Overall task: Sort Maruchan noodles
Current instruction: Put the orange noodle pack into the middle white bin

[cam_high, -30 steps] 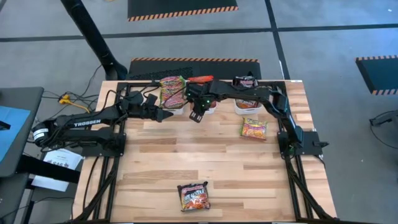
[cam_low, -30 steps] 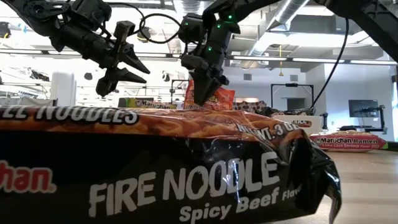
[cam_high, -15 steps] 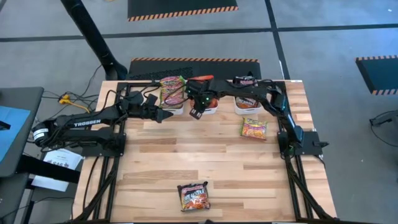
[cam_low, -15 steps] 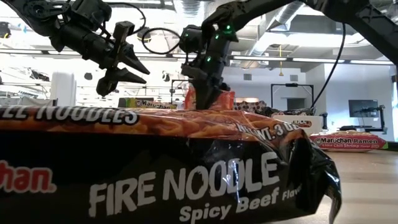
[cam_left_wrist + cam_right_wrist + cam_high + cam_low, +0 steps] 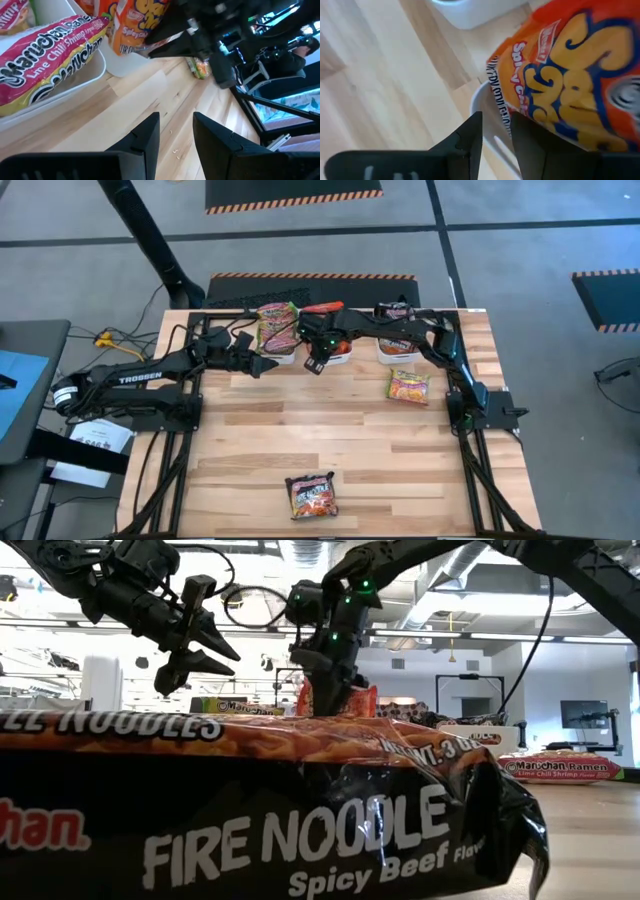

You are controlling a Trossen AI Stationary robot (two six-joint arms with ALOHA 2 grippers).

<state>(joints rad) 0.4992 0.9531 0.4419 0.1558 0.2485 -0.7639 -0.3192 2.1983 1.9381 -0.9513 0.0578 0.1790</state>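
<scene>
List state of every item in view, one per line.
left tool: open, empty, in the air.
right tool: at the orange packet, grip unclear.
orange packet: upright at a white bin.
Fire Noodle packet: flat on table, loose.
lime chili shrimp packet: flat on table, loose.

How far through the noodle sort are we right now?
Done: packets already sit in the three bins along the far edge. In hand: the right tool is at the middle bin with the orange packet. Left: the green-yellow packet and the black Fire Noodle packet. The left tool waits, open.
</scene>
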